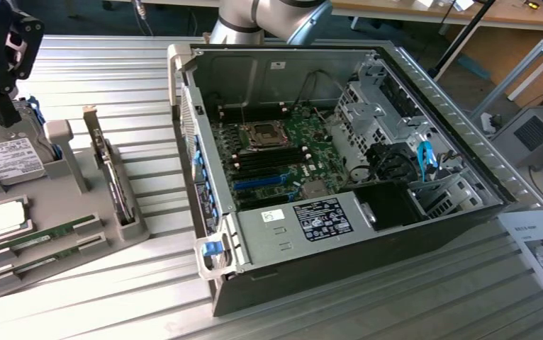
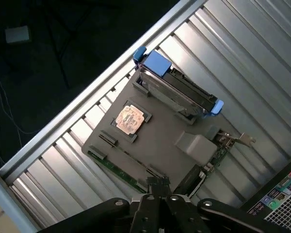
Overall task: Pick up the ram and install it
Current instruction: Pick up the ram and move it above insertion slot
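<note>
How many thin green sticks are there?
2. One stick lies in the tray beside the square chip; the other lies alongside it, nearer the tray's edge. Others may be hidden.

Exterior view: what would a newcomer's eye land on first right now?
The open grey computer case with its green motherboard dominates the middle. On the exterior view's left, a grey parts holder carries two long green ram sticks and a square silvery CPU chip, with the black gripper hanging shut and empty over it.
</note>
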Available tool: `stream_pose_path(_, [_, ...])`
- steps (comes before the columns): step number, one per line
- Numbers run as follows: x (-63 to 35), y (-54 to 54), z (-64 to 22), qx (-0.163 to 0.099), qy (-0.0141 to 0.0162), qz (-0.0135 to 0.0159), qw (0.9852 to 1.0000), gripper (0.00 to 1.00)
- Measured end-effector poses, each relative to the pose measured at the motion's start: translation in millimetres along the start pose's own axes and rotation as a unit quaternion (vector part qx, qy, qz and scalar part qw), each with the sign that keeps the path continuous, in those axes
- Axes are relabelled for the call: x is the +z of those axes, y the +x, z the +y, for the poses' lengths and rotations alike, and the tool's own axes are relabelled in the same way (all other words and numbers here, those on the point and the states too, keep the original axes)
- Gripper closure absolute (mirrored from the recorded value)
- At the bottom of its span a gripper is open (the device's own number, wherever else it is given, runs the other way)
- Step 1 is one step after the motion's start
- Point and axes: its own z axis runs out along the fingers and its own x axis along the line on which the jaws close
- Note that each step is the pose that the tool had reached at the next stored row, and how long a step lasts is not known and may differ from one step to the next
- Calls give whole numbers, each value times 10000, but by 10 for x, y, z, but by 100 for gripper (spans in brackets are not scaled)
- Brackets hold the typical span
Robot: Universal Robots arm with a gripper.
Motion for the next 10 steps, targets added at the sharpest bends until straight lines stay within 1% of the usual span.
stream_pose_path(2, [0, 0, 0, -142, 5, 6, 9999, 89])
stream_pose_path(5, [0, 0, 0, -355, 12, 14, 9994, 89])
stream_pose_path(8, [0, 0, 0, -571, 19, 23, 9984, 89])
stream_pose_path(10, [0, 0, 0, -714, 24, 28, 9974, 89])
